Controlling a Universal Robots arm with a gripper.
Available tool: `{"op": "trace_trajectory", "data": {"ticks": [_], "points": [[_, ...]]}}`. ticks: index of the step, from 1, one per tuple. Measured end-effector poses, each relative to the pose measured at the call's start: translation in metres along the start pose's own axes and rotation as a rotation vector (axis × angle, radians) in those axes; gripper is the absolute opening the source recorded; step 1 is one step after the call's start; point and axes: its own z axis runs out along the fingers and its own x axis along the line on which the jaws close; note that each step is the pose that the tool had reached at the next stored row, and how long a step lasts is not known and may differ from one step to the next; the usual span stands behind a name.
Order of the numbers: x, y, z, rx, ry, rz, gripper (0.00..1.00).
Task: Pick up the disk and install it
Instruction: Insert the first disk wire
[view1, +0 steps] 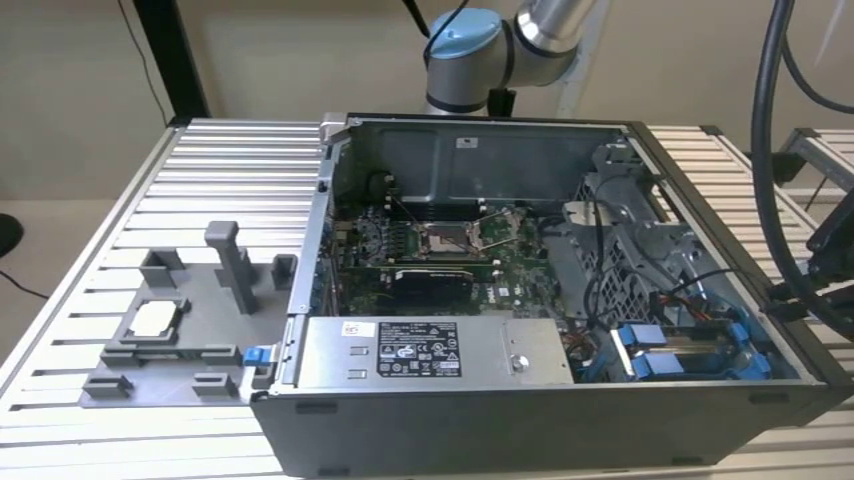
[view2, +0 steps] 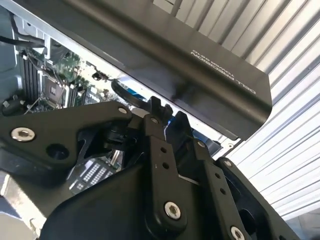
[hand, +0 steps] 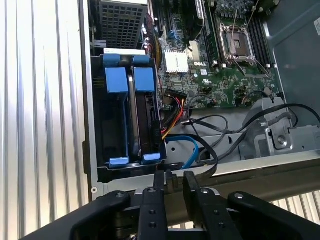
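The disk (hand: 133, 120) stands on edge in the drive bay at the corner of the open computer case (view1: 534, 420), its silver metal side showing between two blue plastic brackets (hand: 118, 80). In the exterior view the same blue-framed disk (view1: 687, 345) sits low at the case's right end. My gripper (hand: 174, 176) hovers just outside the case wall beside that bay, apart from the disk. Its black fingers (hand: 190, 182) stand a narrow gap apart with the end of a black cable between them. In the second wrist view the gripper (view2: 167, 111) hangs over the case's dark rim.
A motherboard (view1: 441, 250) and a grey labelled box (view1: 414, 350) fill the case. Blue, black and coloured cables (hand: 192, 150) lie next to the bay. A grey tray (view1: 174, 345) with a small square chip (view1: 154, 318) rests on the slatted table at the exterior view's left.
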Motion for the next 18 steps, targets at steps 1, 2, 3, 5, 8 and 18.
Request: {"op": "trace_trajectory", "data": {"ticks": [1, 2, 3, 5, 8, 18], "points": [[0.0000, 0.0000, 0.0000, 0.0000, 0.0001, 0.000, 0.00], [0.0000, 0.0000, 0.0000, 0.0000, 0.0000, 0.000, 0.00], [0.0000, 0.0000, 0.0000, 0.0000, 0.0000, 0.000, 0.00], [0.0000, 0.0000, 0.0000, 0.0000, 0.0000, 0.000, 0.00], [-0.0009, 0.0015, -0.0032, 0.0003, 0.0004, 0.000, 0.00], [-0.0015, 0.0357, -0.0118, 0.0059, 0.0116, 0.002, 0.00]]}}
